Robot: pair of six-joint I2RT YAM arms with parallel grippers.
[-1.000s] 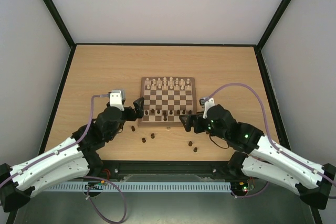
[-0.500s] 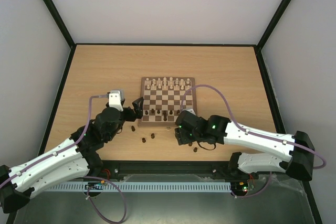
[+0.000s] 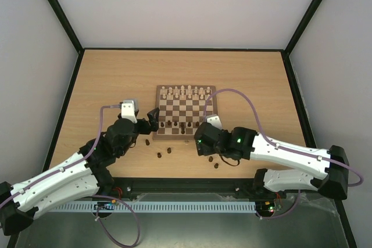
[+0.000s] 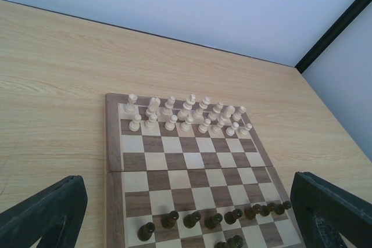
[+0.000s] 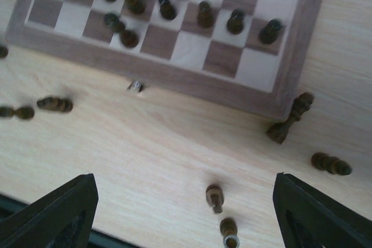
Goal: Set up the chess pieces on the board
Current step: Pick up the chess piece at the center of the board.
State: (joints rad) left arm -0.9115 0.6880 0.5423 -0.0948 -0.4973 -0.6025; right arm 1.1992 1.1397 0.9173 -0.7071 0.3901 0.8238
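Hovering with right pincer (image 5: 186, 216) released, empty, over loose chess pieces (image 5: 215, 196) lying between board (image 5: 174, 82) and tabletop's (image 5: 145, 143) near edge. Same for left pincer (image 4: 186, 219): released, empty. Risk: nudging tiny toppled pieces into rolling away, or clipping standing dark row on off-centre descent.

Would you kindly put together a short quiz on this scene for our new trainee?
1. True or false: the cream pieces stand in two rows at the far side of the board.
2. The right end effector is: A) shut on a pawn; B) open, holding nothing; C) out of view.
3. Where do the loose dark chess pieces lie?
Key: 1 true; 2 B; 3 on the table, off the board's near edge.
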